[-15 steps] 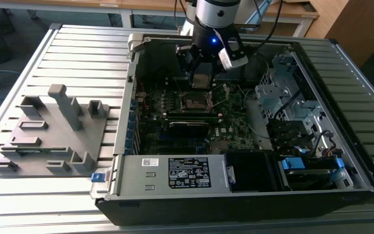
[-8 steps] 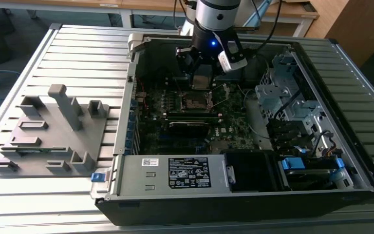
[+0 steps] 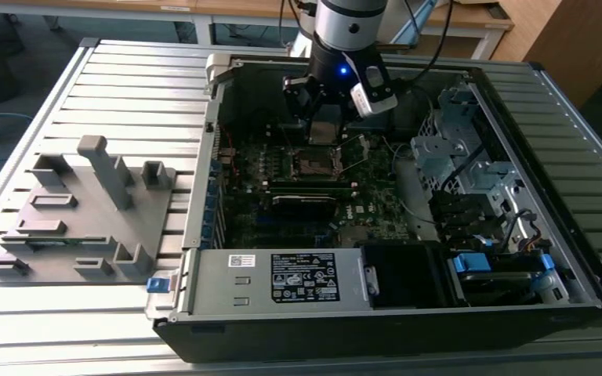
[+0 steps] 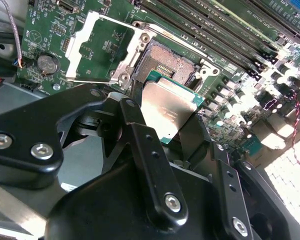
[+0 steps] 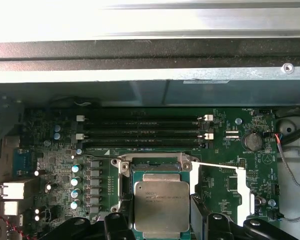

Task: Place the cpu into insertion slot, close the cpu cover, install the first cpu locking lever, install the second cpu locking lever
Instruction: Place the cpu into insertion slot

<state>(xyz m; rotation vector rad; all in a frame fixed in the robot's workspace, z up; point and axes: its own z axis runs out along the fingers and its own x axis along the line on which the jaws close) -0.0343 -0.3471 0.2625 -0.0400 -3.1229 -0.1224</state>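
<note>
My gripper point(image 3: 325, 135) is shut on the cpu point(image 3: 324, 128), a flat square chip with a dull silver top, gripped by two opposite edges. In both wrist views the cpu point(image 4: 167, 107) point(image 5: 161, 205) hangs tilted just above the insertion slot point(image 4: 165, 62) point(image 5: 155, 165), partly hiding it, with black fingers point(image 4: 136, 125) on either side. The slot point(image 3: 313, 163) lies open on the green board, its dark pin field exposed. The cpu cover point(image 4: 102, 47) point(image 5: 246, 190), a silver frame with a large window, is swung open to one side of the slot.
The board sits inside an open computer case point(image 3: 552, 235) on a slatted table. Long black memory slots point(image 5: 140, 127) run beside the socket. A grey fixture block point(image 3: 81, 211) stands at the exterior view's left. Drive cages and cables point(image 3: 469, 180) fill the case's right side.
</note>
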